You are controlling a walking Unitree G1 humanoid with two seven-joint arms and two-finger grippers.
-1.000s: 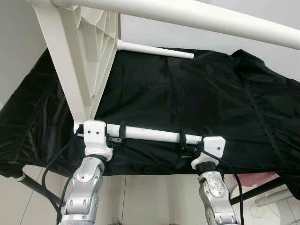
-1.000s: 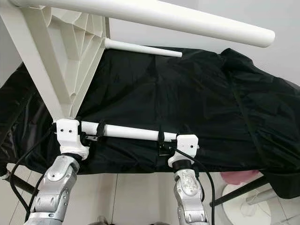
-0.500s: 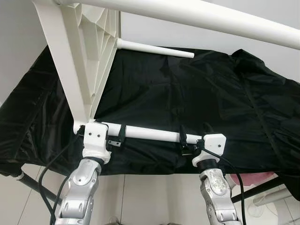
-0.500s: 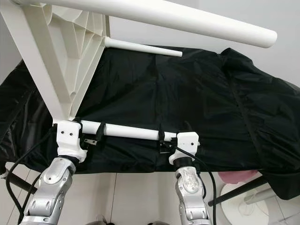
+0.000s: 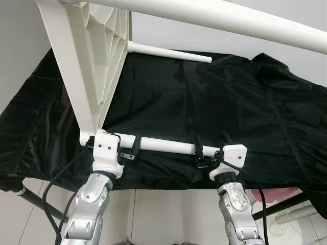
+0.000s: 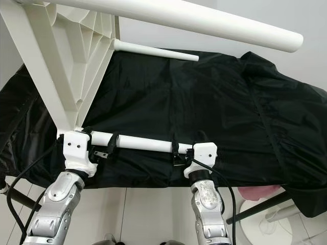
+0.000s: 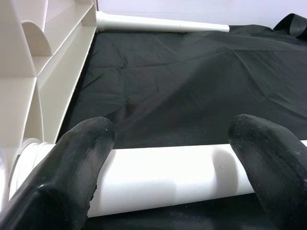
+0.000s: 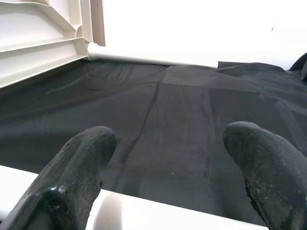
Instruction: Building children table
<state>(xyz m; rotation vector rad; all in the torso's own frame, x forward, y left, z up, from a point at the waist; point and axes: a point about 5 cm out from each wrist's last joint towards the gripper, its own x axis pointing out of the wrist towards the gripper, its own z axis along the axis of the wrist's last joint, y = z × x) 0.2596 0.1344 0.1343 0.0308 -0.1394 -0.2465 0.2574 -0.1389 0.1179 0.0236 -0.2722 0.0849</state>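
Observation:
A white plastic children's table stands tipped on its side on a black cloth (image 5: 214, 102). Its ribbed top panel (image 5: 89, 61) rises at the left, and the legs point right. The near leg (image 5: 166, 146) runs level along the cloth's front edge. My left gripper (image 7: 175, 143) is open, and the leg lies across both its fingers (image 7: 81, 158) next to the panel. My right gripper (image 8: 168, 148) is open as well, with the leg's free end crossing its fingers (image 8: 76, 163). A far leg (image 5: 168, 52) lies at the back. Another leg (image 5: 230, 20) passes overhead.
The black cloth covers a raised surface with black frame bars (image 5: 36, 201) underneath. A pink object (image 5: 278, 194) and a white round base (image 6: 260, 219) sit on the pale floor at lower right. A white wall (image 5: 214, 41) stands behind.
Almost nothing: my left arm swayed slightly sideways and back. The near leg still lies across both grippers.

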